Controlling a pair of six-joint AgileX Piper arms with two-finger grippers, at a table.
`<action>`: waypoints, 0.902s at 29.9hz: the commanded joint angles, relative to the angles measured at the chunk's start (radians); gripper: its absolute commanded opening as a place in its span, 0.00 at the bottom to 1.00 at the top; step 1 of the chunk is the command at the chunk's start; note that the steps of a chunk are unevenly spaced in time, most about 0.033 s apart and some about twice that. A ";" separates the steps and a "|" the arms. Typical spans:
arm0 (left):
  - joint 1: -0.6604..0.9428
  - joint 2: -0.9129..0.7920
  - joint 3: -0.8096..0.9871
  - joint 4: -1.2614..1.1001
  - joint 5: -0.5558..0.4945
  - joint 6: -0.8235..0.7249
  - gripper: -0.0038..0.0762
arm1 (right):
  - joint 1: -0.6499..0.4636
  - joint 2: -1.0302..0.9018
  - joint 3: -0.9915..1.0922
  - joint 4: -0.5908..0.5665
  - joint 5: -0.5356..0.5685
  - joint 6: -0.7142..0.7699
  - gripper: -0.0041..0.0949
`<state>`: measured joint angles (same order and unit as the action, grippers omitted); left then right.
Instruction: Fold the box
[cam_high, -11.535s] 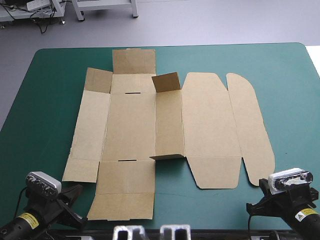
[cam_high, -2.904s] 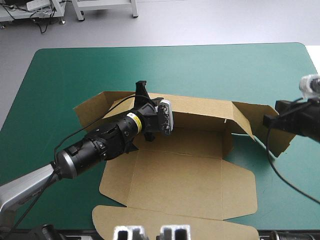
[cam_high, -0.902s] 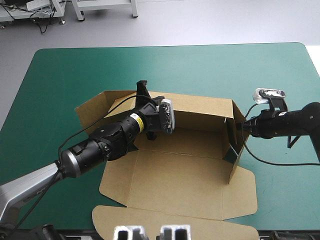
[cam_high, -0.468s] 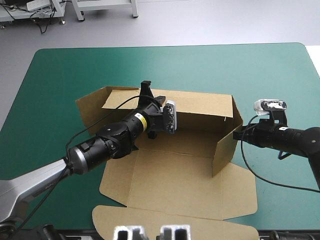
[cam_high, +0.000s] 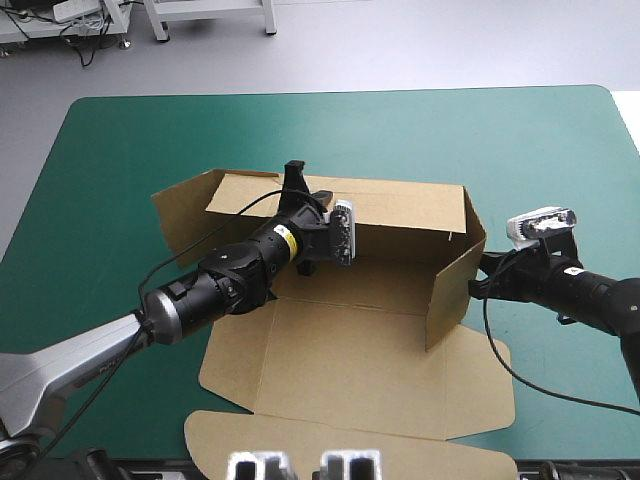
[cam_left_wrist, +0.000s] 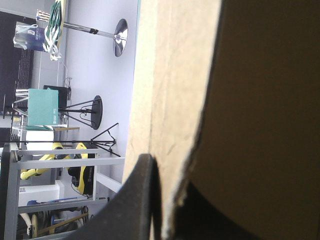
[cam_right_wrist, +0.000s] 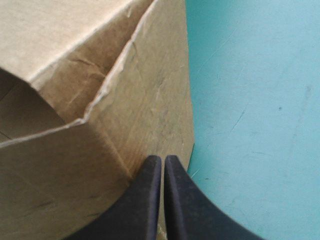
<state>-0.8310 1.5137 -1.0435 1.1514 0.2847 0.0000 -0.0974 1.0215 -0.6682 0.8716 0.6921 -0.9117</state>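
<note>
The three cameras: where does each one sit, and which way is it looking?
High view: above and behind the robot, looking forward and down at the teal-green table and the box; left pincer and right pincer show.
Left wrist view: on the left wrist, facing the box's raised far wall; two black fingers show.
Right wrist view: on the right wrist, facing the box's side wall; its shut fingers show.
All three share the box.

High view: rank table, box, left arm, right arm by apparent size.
1. table
2. box
3. left arm, raised nearer the camera, so it looks bigger
4. right arm, partly out of frame
</note>
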 joint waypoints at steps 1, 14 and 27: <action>-0.003 0.017 0.015 -0.102 0.019 -0.040 0.04 | -0.002 -0.016 -0.027 0.035 -0.021 -0.023 0.25; -0.003 0.017 0.013 -0.056 0.018 -0.040 0.04 | -0.002 -0.016 -0.027 0.029 0.104 -0.180 0.58; -0.003 0.013 0.010 -0.056 -0.056 -0.047 0.04 | -0.002 0.048 -0.027 0.115 0.071 -0.256 0.58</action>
<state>-0.8221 1.5213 -1.0435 1.1906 0.2639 -0.0140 -0.0974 1.0498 -0.6682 0.8918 0.7792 -1.1270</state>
